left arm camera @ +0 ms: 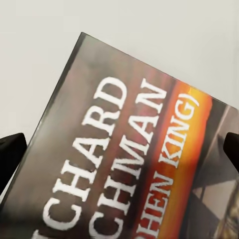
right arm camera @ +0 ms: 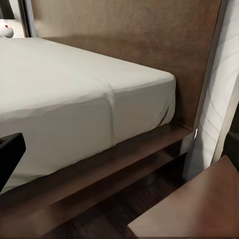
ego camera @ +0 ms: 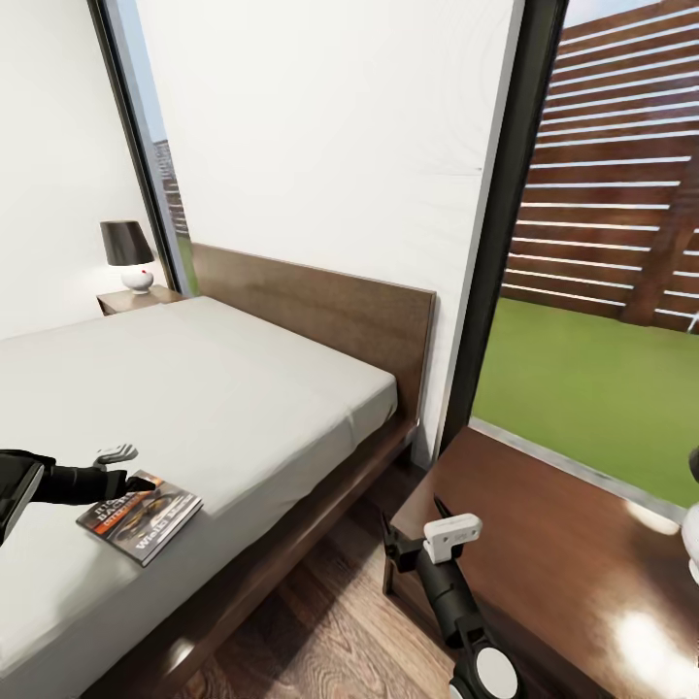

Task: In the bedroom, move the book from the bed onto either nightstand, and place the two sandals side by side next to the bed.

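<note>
The book (ego camera: 142, 515) lies flat on the grey mattress of the bed (ego camera: 223, 388), near its front edge. Its dark cover with an orange band and white lettering (left arm camera: 124, 159) lies close under the left wrist camera. My left gripper (ego camera: 131, 468) is open just over the book's far end, its black fingertips (left arm camera: 11, 154) standing wide apart on either side of the cover. My right gripper (ego camera: 413, 529) is open and holds nothing, raised above the near nightstand's edge on the bed side. The sandals are out of view.
A second nightstand (ego camera: 136, 299) with a black-shaded lamp (ego camera: 127, 254) stands at the bed's far side. The dark headboard (ego camera: 320, 311) backs onto a white wall, with a tall window (ego camera: 602, 291) to the right. A white object (ego camera: 692, 539) sits on the near nightstand (right arm camera: 199, 209).
</note>
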